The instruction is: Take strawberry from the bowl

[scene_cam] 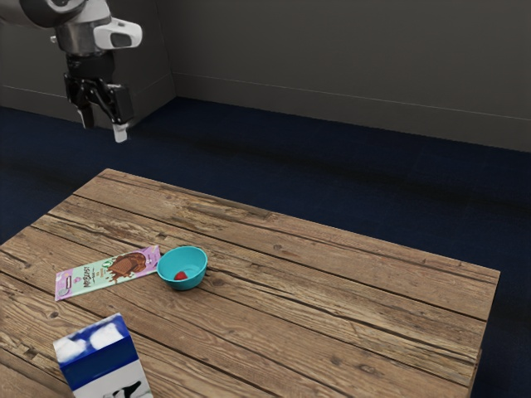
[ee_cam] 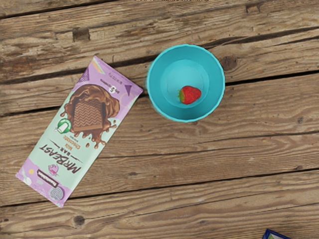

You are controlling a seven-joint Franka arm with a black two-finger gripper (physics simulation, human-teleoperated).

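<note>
Hand [scene_cam: 104, 130]: one, released, fingers parted
Chocolate bar [ee_cam: 82, 129]: one, flat wrapper, below hand
Carton [scene_cam: 98, 355]: one, boxy, below hand
Bowl [ee_cam: 219, 82]: one, round, smooth, below hand
Strawberry [ee_cam: 191, 94]: one, in bowl; tip away from chocolate bar, long axis roughly along planks; seedy skin
Worktop [scene_cam: 332, 332]: one, rough wood

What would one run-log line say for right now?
gripper open, raised; strawberry in turquoise bowl; chocolate bar beside bowl; carton on table; strawberry not yet taken
</note>
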